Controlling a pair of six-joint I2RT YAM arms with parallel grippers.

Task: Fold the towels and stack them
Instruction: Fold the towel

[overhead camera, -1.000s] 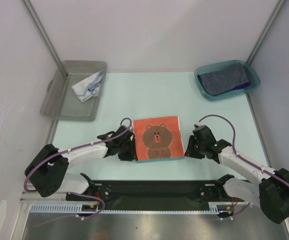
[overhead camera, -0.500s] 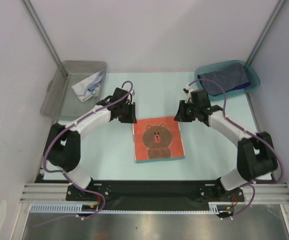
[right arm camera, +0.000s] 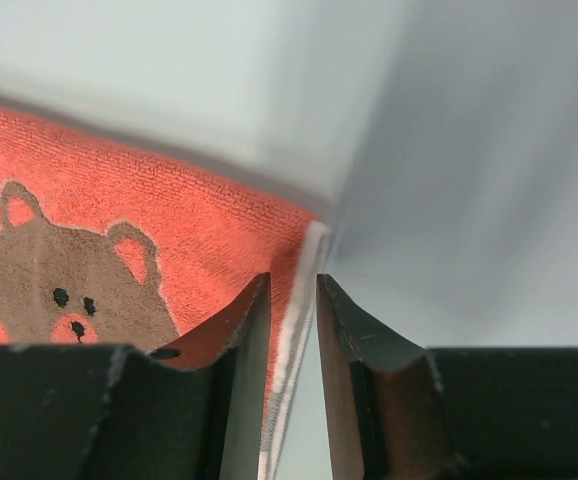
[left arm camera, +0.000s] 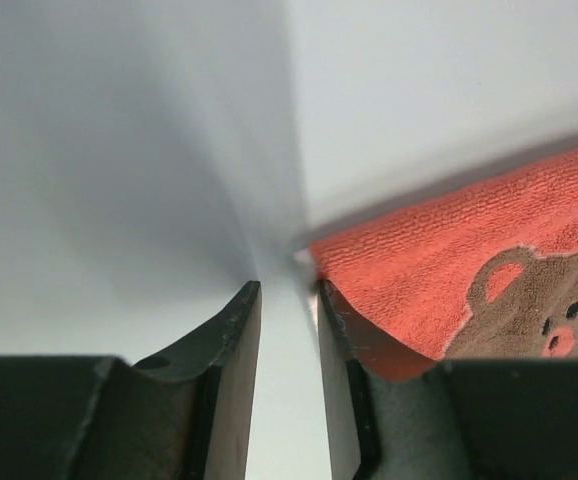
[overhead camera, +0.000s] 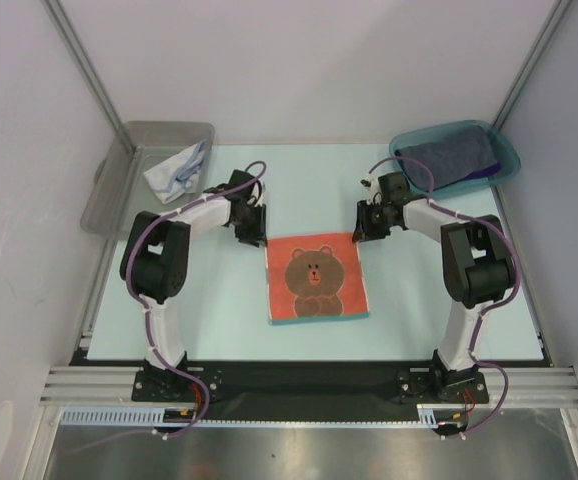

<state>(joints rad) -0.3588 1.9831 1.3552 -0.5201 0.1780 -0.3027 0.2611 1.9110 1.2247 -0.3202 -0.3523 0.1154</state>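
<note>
Evidently the step in hand is taking the two far corners of the orange-red towel [overhead camera: 317, 280], which lies flat and unfolded, bear print up, in the middle of the table [overhead camera: 219, 290], so that its far edge can be brought over onto the near edge. To do it well, each claw should settle squarely on its own corner, bite only a little cloth, and both should rise and travel together so the fold line runs straight and the edges meet. The left gripper [left arm camera: 287, 290] has its jaws a narrow slot apart with bare table between them. The towel's corner sits just outside the inner finger, so a small shift inward seems needed before closing. The right gripper [right arm camera: 293, 278] is likewise narrowly apart, with the towel's pale hem showing through the gap. Whether it touches the cloth I cannot tell, and nothing looks clamped. Both arms reach forward and bend inward, wrists low and facing each other across the towel's far edge. Farther off, a pale towel [overhead camera: 177, 170] lies in the grey bin [overhead camera: 119, 205], and a dark grey-blue towel [overhead camera: 447, 155] rests in the teal bin [overhead camera: 409, 185].
</note>
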